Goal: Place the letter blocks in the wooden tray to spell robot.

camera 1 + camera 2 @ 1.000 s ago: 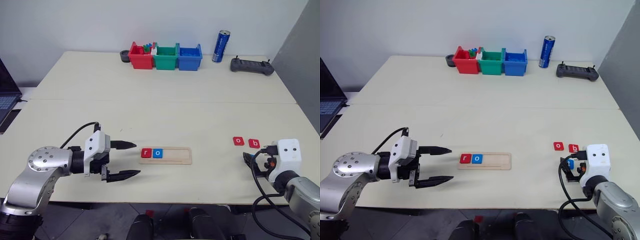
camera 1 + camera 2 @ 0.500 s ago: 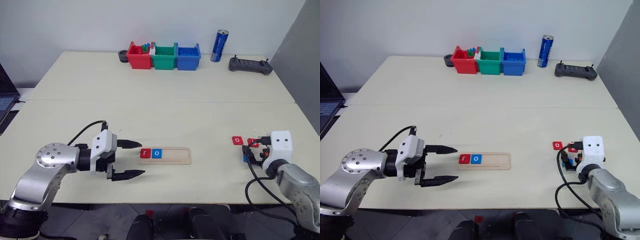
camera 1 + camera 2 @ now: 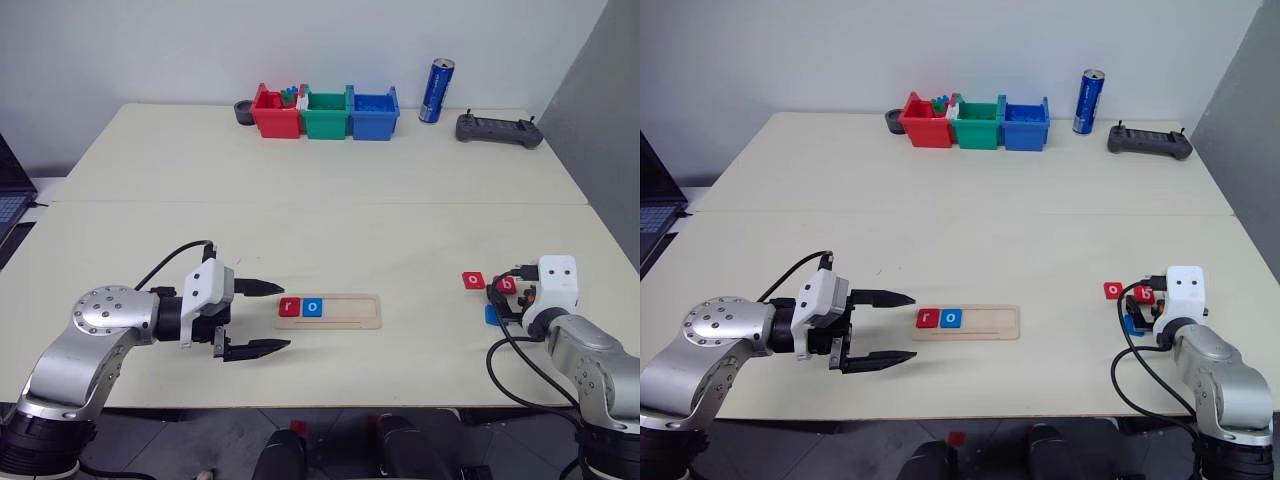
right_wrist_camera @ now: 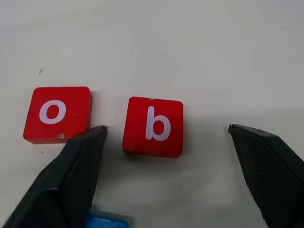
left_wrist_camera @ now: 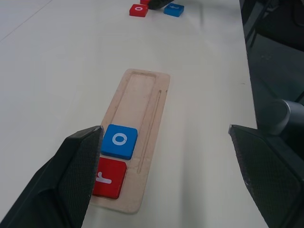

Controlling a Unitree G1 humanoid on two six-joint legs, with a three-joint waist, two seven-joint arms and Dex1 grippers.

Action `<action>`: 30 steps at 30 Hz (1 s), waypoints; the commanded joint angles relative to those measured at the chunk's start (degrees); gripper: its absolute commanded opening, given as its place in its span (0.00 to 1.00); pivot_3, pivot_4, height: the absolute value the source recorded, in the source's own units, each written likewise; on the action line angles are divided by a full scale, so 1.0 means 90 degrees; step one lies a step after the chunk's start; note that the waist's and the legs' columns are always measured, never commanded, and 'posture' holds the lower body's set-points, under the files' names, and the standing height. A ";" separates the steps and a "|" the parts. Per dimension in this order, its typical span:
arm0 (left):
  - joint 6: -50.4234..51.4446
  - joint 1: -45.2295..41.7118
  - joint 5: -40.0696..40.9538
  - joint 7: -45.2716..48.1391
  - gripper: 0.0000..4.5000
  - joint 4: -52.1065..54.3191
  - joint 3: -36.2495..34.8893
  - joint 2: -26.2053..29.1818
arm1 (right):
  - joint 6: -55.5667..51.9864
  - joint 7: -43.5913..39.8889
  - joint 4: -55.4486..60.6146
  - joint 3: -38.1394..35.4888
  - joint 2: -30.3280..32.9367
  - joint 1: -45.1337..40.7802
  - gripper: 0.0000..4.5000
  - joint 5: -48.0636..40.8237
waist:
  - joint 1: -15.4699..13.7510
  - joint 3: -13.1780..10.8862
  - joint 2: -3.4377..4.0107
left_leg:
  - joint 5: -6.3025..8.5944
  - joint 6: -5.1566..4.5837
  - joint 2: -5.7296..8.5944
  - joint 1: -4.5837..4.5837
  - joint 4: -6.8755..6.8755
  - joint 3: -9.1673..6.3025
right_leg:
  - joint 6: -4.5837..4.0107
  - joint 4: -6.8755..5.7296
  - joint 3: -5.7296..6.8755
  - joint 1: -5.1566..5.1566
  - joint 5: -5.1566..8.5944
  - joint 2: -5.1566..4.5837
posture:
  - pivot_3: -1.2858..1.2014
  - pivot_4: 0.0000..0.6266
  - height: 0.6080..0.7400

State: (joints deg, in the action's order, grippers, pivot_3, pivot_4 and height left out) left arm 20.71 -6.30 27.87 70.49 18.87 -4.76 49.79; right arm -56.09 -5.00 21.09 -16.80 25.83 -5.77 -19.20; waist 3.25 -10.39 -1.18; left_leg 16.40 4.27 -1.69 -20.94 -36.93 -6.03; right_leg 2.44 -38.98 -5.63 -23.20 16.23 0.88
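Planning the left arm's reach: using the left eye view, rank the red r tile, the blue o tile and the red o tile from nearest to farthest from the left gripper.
1. red r tile, tray's near end.
2. blue o tile, beside it.
3. red o tile, loose, far right.

Blue tile [image 4: 107,222] cut off, letter unseen.
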 commanded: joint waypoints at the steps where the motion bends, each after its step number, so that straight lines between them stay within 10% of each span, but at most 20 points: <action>1: -0.0143 0.0027 -0.0001 -0.0021 1.00 0.0110 -0.0100 0.0062 | -0.0001 -0.0052 -0.0161 -0.0017 0.0065 -0.0066 0.72 0.0116 | -0.0001 0.0000 0.0000 | 0.0000 0.0000 0.0000 0.0000 0.0000 0.0000 | 0.0000 0.0000 0.0000 0.0000 0.0000 0.0000 | 0.52 0.24 1.00; 6: -0.0207 0.0027 -0.0031 -0.0011 1.00 0.0059 -0.0073 0.0040 | 0.0201 -0.0015 -0.0351 -0.0047 0.0099 -0.0145 0.32 0.0292 | -0.0006 0.0000 -0.0001 | 0.0000 0.0000 0.0001 -0.0001 -0.0002 0.0000 | 0.0000 0.0000 0.0000 0.0002 0.0000 -0.0001 | 0.52 0.24 1.00; 20: -0.0606 0.0493 -0.0119 0.0169 1.00 -0.0196 -0.0388 0.0256 | -0.1823 0.0307 0.3575 0.0626 -0.0965 0.0837 0.32 -0.0419 | -0.0001 -0.0021 0.0030 | 0.0001 0.0000 -0.0007 -0.0005 0.0016 -0.0019 | -0.0010 -0.0001 0.0014 -0.0006 0.0007 0.0004 | 0.52 0.24 1.00; 30: -0.0628 0.0405 -0.0111 0.0194 1.00 -0.0236 -0.0382 0.0347 | -0.1322 0.1159 0.3329 0.1853 -0.2068 0.1456 0.32 0.0344 | 0.0014 -0.0023 0.0030 | 0.0000 0.0002 -0.0005 -0.0002 0.0004 -0.0002 | 0.0000 0.0000 0.0003 -0.0009 0.0002 -0.0002 | 0.52 0.24 1.00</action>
State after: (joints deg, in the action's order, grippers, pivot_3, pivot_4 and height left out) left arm 15.79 -1.95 26.66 72.04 15.98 -7.10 52.07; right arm -70.02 4.48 50.85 -0.61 7.78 7.26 -17.17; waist 3.38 -10.59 -0.91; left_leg 16.40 4.29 -1.73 -20.97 -36.88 -6.05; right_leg 2.43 -38.98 -5.60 -23.28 16.25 0.87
